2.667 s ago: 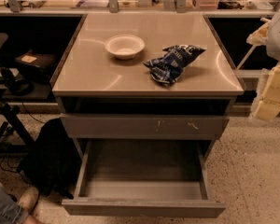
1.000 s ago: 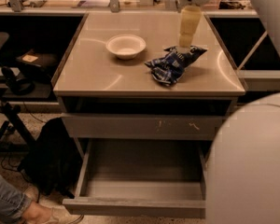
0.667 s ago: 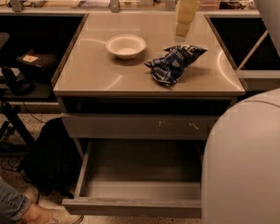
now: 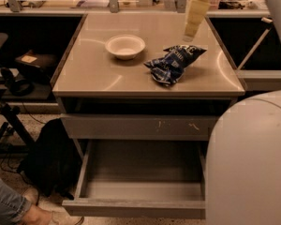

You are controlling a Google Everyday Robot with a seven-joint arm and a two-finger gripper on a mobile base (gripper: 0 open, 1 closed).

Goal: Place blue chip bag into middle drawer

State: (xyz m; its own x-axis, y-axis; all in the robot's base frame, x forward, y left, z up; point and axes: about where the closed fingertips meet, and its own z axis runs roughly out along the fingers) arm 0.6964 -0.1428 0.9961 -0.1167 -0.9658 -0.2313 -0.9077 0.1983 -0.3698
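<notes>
The blue chip bag (image 4: 171, 62) lies crumpled on the tan tabletop (image 4: 93, 74), right of centre. My gripper (image 4: 195, 20) hangs pale yellow above the table's back right, just behind and above the bag's right end, apart from it. The middle drawer (image 4: 140, 172) is pulled out below, at the bottom of the cabinet; its smooth grey inside holds nothing. Its plain front panel (image 4: 136, 209) faces me.
A white bowl (image 4: 125, 46) stands left of the bag. A shut grey drawer front with pale scratches (image 4: 140, 125) sits above the open drawer. My white arm body (image 4: 248, 163) fills the lower right. A black bag (image 4: 47, 158) and a person's leg (image 4: 9, 205) are at the left on the floor.
My arm swung in from the right edge to above the table. In the last second the gripper rose a little and shifted right. The bag and the drawer have not moved.
</notes>
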